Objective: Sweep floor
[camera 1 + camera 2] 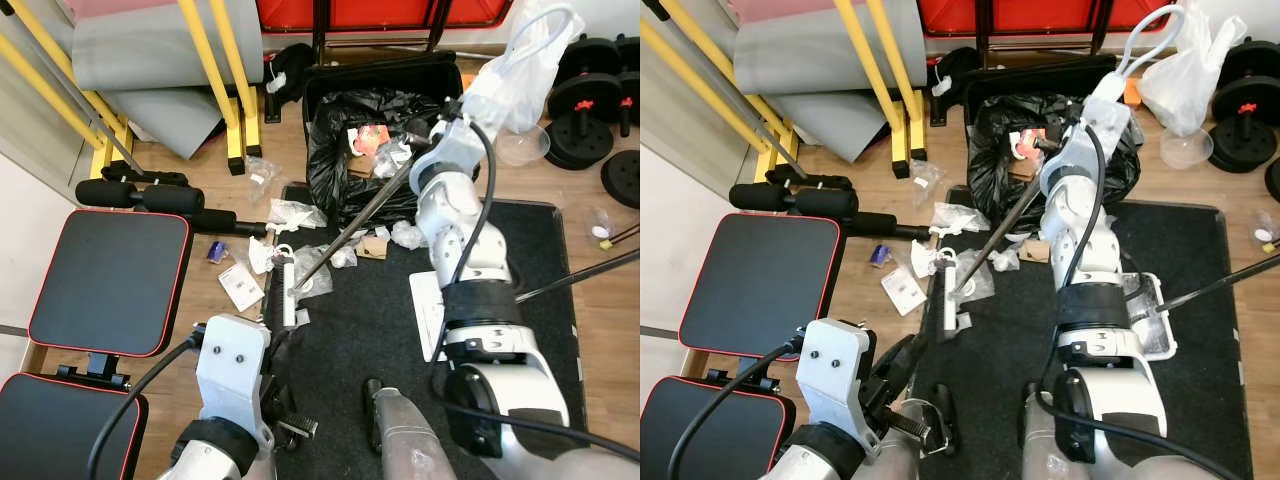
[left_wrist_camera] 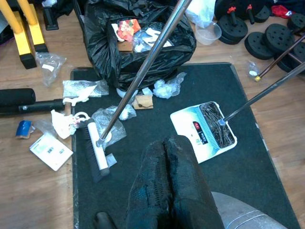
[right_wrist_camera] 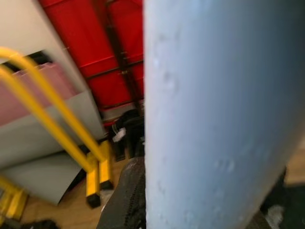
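My right arm reaches forward over the black mat (image 1: pixel 370 340), and my right gripper (image 1: pixel 418 135) is shut on the metal broom handle (image 1: pixel 350 228) just in front of the black rubbish bag (image 1: pixel 345 150). Up close in the right wrist view, the handle (image 3: pixel 214 114) looks pale. The handle slants down to the white broom head (image 2: pixel 97 152), which rests at the mat's left edge among crumpled plastic wrappers (image 1: pixel 292 213) and a white packet (image 1: pixel 240 286). My left gripper (image 2: pixel 167 143) is low and near my body, shut with nothing in it.
A white dustpan (image 2: pixel 205 131) with a long handle lies on the mat to the right, partly behind my right arm. A black and red weight bench (image 1: pixel 110 280) stands left. Yellow frame legs (image 1: pixel 225 80) are behind it, weight plates (image 1: pixel 590 100) and a white plastic bag (image 1: pixel 520 70) far right.
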Robot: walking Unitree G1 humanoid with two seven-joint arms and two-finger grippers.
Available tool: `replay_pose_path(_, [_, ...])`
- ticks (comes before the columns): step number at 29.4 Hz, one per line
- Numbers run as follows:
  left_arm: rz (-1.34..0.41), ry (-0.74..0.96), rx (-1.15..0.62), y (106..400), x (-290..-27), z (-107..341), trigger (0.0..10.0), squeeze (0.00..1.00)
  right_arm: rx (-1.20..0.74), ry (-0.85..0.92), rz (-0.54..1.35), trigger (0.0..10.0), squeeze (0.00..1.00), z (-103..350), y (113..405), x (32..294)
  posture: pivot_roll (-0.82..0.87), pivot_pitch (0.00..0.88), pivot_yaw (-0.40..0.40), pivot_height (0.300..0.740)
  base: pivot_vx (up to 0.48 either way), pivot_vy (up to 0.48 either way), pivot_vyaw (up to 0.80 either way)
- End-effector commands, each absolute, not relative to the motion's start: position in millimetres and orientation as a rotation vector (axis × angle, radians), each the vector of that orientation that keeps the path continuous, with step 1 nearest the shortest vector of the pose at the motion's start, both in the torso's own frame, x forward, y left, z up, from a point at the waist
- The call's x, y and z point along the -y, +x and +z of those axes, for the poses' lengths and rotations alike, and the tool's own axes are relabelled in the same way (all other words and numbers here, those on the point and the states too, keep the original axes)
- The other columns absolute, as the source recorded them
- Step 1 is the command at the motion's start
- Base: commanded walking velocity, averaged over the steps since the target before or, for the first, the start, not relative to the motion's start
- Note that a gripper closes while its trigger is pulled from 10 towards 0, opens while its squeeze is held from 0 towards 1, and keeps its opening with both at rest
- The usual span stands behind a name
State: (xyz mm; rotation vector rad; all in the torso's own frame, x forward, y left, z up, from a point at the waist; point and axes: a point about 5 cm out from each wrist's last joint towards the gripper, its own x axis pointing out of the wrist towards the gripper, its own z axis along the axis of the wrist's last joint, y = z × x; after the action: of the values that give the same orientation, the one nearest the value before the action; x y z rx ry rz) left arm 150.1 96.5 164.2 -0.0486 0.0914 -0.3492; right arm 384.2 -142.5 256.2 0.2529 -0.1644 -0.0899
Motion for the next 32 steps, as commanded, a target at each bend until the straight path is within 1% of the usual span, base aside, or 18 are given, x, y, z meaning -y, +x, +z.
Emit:
replay_pose_path(1, [-0.339, -0.046, -0.138, 148, -98, 157, 10.0, 0.00, 0.171, 0.152, -0.076, 10.0, 0.00, 264, 381, 142, -0.08, 0.372, 0.016, 0.740, 0.000, 0.000, 0.00])
replay_pose_path(12, [-0.339, -0.051, -0.135, 152, -98, 156, 10.0, 0.00, 0.222, 0.166, -0.075, 10.0, 0.00, 288, 381, 144, -0.08, 0.363, 0.015, 0.740, 0.000, 0.000, 0.00])
replay_pose_path(21, [-0.340, -0.058, -0.134, 154, -98, 155, 10.0, 0.00, 0.249, 0.167, -0.089, 10.0, 0.00, 302, 380, 152, -0.08, 0.359, 0.017, 0.740, 0.000, 0.000, 0.00])
replay_pose_path(23, [-0.340, -0.059, -0.134, 154, -99, 155, 10.0, 0.00, 0.286, 0.188, -0.055, 10.0, 0.00, 308, 378, 147, -0.08, 0.356, 0.021, 0.740, 0.000, 0.000, 0.00])
replay_pose_path(24, [-0.341, -0.060, -0.135, 155, -99, 155, 10.0, 0.00, 0.331, 0.297, 0.038, 10.0, 0.00, 318, 374, 132, -0.08, 0.355, 0.024, 0.740, 0.000, 0.000, 0.00])
replay_pose_path(25, [-0.341, -0.060, -0.135, 155, -99, 155, 10.0, 0.00, 0.331, 0.297, 0.038, 10.0, 0.00, 318, 374, 132, -0.08, 0.355, 0.024, 0.740, 0.000, 0.000, 0.00])
replay_pose_path(26, [-0.342, -0.061, -0.135, 156, -99, 155, 10.0, 0.00, 0.325, 0.351, 0.073, 10.0, 0.00, 320, 372, 126, -0.08, 0.355, 0.024, 0.740, 0.000, 0.000, 0.00])
replay_pose_path(27, [-0.342, -0.061, -0.135, 156, -99, 155, 10.0, 0.00, 0.325, 0.351, 0.073, 10.0, 0.00, 320, 372, 126, -0.08, 0.355, 0.024, 0.740, 0.000, 0.000, 0.00])
replay_pose_path(29, [-0.342, -0.062, -0.135, 156, -99, 154, 10.0, 0.00, 0.268, 0.411, 0.111, 10.0, 0.00, 311, 370, 116, -0.08, 0.354, 0.023, 0.740, 0.000, 0.000, 0.00])
replay_pose_path(32, [-0.343, -0.063, -0.135, 156, -99, 154, 10.0, 0.00, 0.238, 0.423, 0.115, 10.0, 0.00, 305, 370, 113, -0.08, 0.354, 0.022, 0.740, 0.000, 0.000, 0.00])
